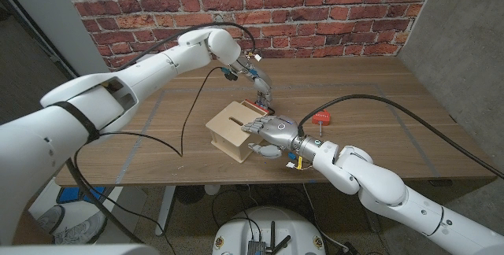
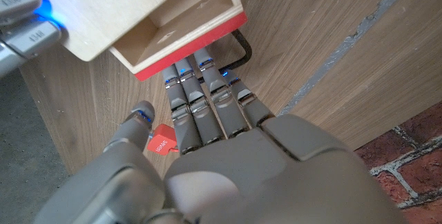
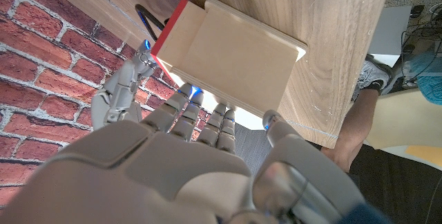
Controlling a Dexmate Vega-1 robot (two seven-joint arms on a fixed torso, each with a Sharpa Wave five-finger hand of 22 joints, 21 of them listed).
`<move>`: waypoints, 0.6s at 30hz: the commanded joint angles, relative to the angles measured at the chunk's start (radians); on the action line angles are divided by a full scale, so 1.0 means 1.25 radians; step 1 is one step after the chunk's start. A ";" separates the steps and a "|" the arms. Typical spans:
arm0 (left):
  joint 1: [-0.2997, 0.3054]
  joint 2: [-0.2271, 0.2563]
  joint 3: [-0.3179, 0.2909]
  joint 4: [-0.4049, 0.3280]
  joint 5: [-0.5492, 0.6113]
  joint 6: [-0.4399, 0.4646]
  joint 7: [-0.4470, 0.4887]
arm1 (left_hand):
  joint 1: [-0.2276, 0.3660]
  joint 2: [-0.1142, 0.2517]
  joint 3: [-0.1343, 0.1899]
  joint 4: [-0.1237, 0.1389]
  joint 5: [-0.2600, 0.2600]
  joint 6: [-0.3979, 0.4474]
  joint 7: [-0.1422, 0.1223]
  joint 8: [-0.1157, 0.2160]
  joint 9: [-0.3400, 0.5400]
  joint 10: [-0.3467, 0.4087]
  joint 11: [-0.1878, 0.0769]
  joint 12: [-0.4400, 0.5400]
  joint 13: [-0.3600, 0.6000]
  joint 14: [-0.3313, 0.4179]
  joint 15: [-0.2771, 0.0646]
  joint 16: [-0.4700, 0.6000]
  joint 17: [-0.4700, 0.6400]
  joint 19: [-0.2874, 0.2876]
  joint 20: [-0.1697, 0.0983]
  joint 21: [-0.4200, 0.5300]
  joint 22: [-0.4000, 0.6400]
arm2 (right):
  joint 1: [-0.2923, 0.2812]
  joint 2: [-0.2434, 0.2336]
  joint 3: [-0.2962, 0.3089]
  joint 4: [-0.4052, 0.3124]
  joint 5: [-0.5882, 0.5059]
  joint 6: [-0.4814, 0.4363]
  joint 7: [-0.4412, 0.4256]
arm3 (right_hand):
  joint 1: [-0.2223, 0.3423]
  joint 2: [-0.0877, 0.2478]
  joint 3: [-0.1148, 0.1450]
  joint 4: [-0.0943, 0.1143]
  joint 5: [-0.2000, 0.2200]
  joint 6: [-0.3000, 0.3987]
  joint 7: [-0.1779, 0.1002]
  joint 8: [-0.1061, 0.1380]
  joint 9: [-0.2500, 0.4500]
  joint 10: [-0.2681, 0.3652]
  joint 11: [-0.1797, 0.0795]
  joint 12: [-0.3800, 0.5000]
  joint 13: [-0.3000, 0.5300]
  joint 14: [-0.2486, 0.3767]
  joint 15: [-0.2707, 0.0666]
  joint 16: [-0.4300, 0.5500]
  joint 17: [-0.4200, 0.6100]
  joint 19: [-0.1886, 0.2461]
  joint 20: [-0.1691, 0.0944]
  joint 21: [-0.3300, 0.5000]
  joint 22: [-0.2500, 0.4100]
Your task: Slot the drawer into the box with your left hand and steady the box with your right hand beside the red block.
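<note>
A light wooden box (image 1: 232, 133) lies near the table's front edge. The drawer (image 1: 254, 107) with a red front (image 2: 207, 37) sticks partly out of its far end, its hollow still showing. My left hand (image 1: 260, 88) reaches down from behind, its straight fingertips (image 2: 197, 72) touching the red front. My right hand (image 1: 276, 131) leans against the box's right side, fingers (image 2: 27, 16) laid on the wood (image 3: 242, 51) and thumb near its front corner. The small red block (image 1: 321, 117) lies on the table to the right of that hand, apart from the box.
A black cable (image 1: 193, 109) trails over the table left of the box, and a black handle sticks out from the drawer's front. The table's front edge (image 1: 236, 178) runs close to the box. A brick wall stands behind the table.
</note>
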 commanded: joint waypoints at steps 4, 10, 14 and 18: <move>0.013 0.016 -0.007 -0.035 -0.006 0.026 -0.017 | -0.008 -0.003 0.008 0.000 -0.002 0.005 0.001 0.005 0.002 0.007 0.000 0.002 0.002 0.009 -0.066 0.002 0.003 -0.005 -0.129 0.001 0.002 | 0.003 0.007 -0.005 0.006 -0.006 -0.003 -0.001 | 0.006 0.024 -0.001 -0.007 -0.001 0.005 0.003 -0.003 0.002 0.004 0.003 0.002 0.004 -0.003 -0.102 0.004 0.003 0.004 -0.107 0.002 0.000; 0.021 0.023 -0.011 -0.054 -0.006 0.039 -0.019 | -0.010 -0.003 0.010 0.000 -0.002 0.006 0.000 0.005 0.002 0.007 0.001 0.002 0.003 0.009 -0.067 0.001 0.003 -0.006 -0.129 0.001 0.002 | 0.005 0.008 -0.005 0.008 -0.002 -0.002 -0.002 | 0.007 0.023 -0.002 -0.009 -0.002 0.006 0.003 -0.003 0.002 0.004 0.003 0.002 0.004 -0.003 -0.102 0.004 0.004 0.004 -0.107 0.002 0.000; 0.025 0.028 -0.013 -0.064 -0.006 0.047 -0.021 | -0.011 -0.003 0.011 0.000 -0.002 0.006 0.001 0.004 0.002 0.007 0.000 0.001 0.003 0.010 -0.067 0.001 0.003 -0.006 -0.129 0.001 0.002 | 0.009 0.006 -0.006 0.010 -0.004 0.001 -0.004 | 0.008 0.023 -0.002 -0.010 -0.002 0.006 0.003 -0.003 0.002 0.004 0.003 0.002 0.004 -0.003 -0.102 0.004 0.004 0.005 -0.107 0.002 0.000; 0.027 0.032 -0.015 -0.073 -0.006 0.054 -0.026 | -0.012 -0.004 0.013 0.000 -0.002 0.007 0.002 0.004 0.002 0.006 -0.001 0.000 0.003 0.010 -0.067 0.001 0.003 -0.006 -0.129 0.001 0.002 | 0.012 0.005 -0.006 0.011 -0.005 0.005 -0.004 | 0.009 0.024 -0.002 -0.012 -0.002 0.006 0.002 -0.004 0.002 0.004 0.003 0.002 0.004 -0.003 -0.102 0.004 0.004 0.005 -0.107 0.002 0.000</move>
